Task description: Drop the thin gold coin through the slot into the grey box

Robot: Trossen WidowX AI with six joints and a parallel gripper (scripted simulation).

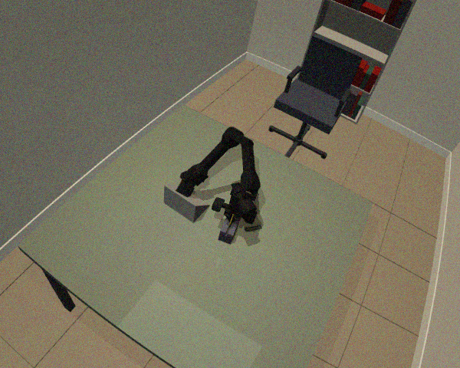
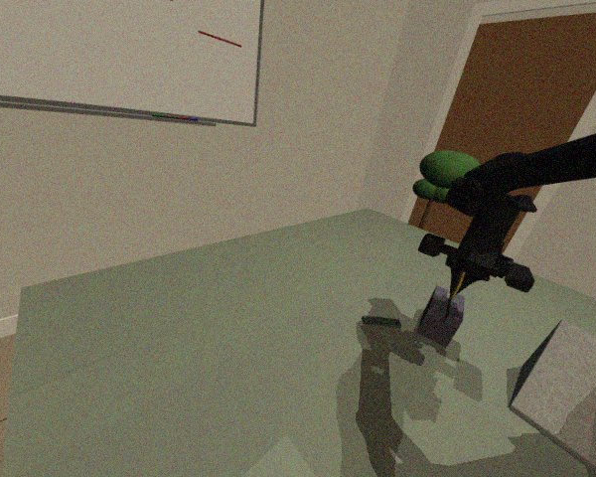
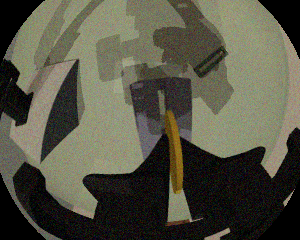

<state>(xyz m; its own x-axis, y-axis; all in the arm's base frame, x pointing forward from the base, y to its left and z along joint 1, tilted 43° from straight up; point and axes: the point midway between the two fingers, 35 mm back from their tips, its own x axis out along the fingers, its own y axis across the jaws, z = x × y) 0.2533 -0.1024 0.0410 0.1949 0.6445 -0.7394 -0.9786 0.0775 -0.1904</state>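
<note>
My gripper is shut on the gold coin, which stands on edge between the fingertips. They are over the grey box. In the wrist view the coin's far end shows by the near end of the slot, a little to its right, and the coin looks slightly turned from the slot's line. The exact height above the lid is hard to tell. The dark-green holder is empty, beside the box.
A grey slanted block stands on the other side of the box from the holder, by the arm's base. All stand on the green table. Arm shadows fall around the box and holder.
</note>
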